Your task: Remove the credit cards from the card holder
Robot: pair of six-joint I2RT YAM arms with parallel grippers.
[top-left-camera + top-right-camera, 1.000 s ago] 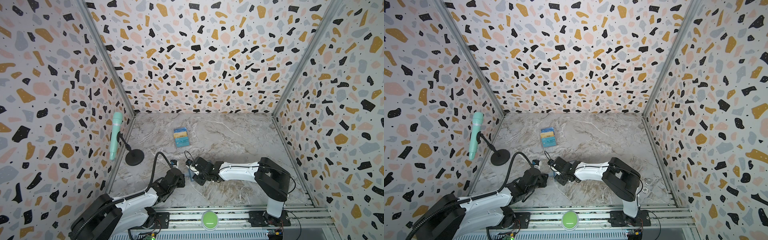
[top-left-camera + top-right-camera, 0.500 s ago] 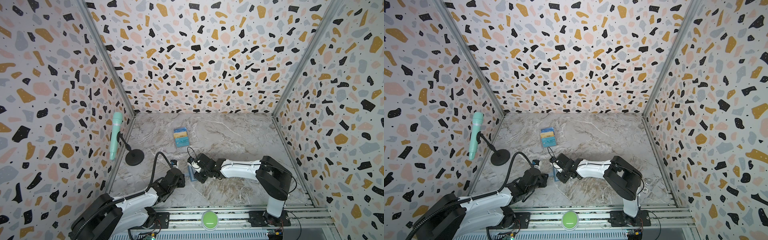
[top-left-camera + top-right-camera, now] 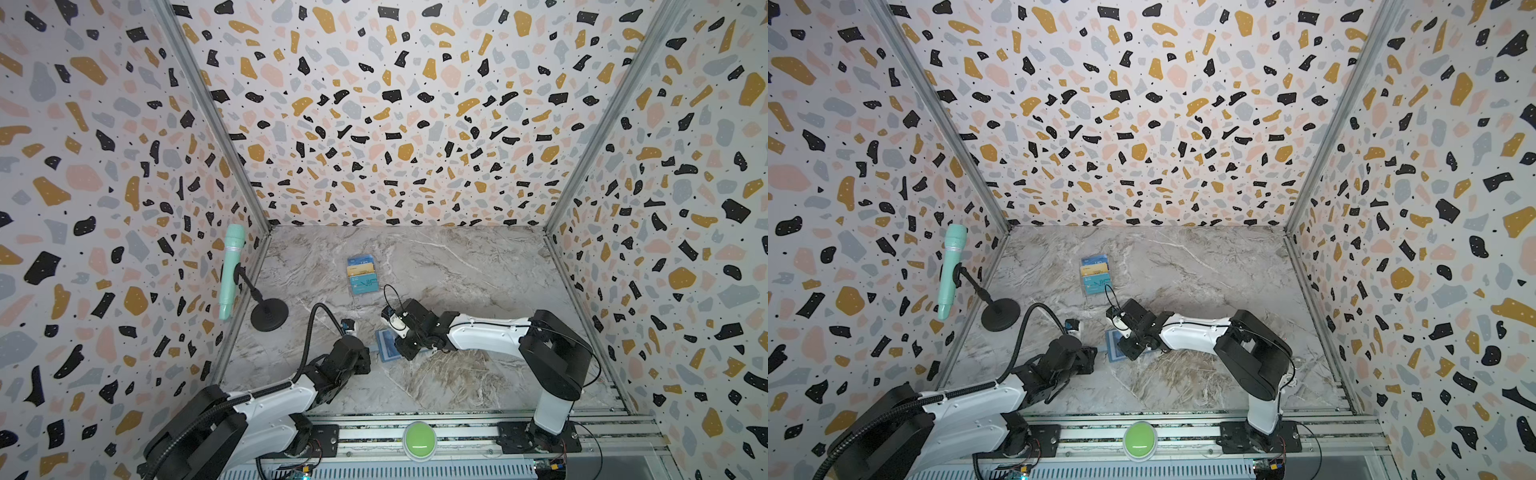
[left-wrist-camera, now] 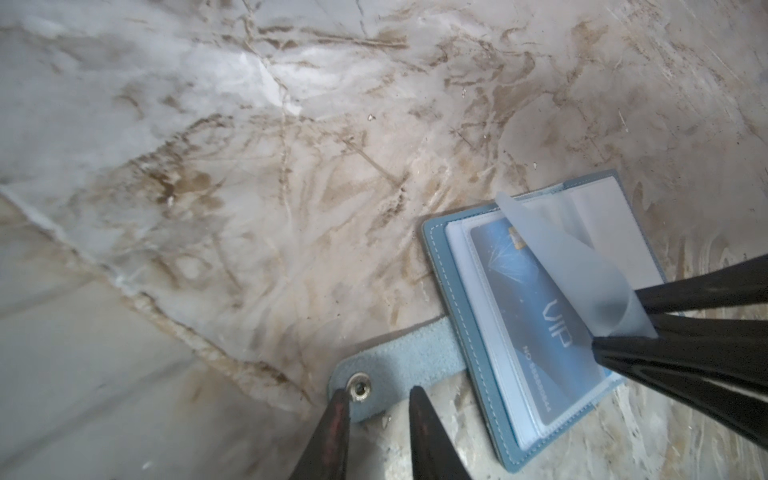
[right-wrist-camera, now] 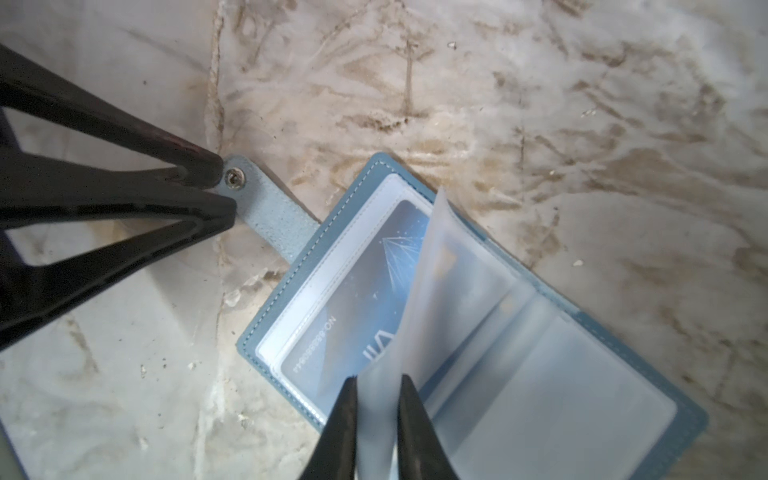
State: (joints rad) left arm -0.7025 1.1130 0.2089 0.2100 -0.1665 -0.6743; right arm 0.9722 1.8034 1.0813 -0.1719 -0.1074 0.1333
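The slate-blue card holder (image 3: 385,348) lies open on the marble near the front, also in the other top view (image 3: 1112,350). Its left pocket holds a blue credit card (image 4: 536,307) marked VIP, seen too in the right wrist view (image 5: 365,299). My left gripper (image 4: 378,395) has its fingertips part open, resting on the snap tab (image 5: 270,216), flat on the table. My right gripper (image 5: 378,382) is shut on a clear pocket sleeve (image 5: 419,291), which curls up off the holder (image 4: 561,257).
Three cards, blue, gold and teal, sit in overlapping tiers (image 3: 362,274) farther back. A mint microphone (image 3: 232,270) on a black round stand (image 3: 269,314) is at the left wall. A green button (image 3: 419,435) sits on the front rail. Terrazzo walls close in three sides.
My right gripper closed on the clear sleeve, lifting it. The left arm stayed on the snap tab.
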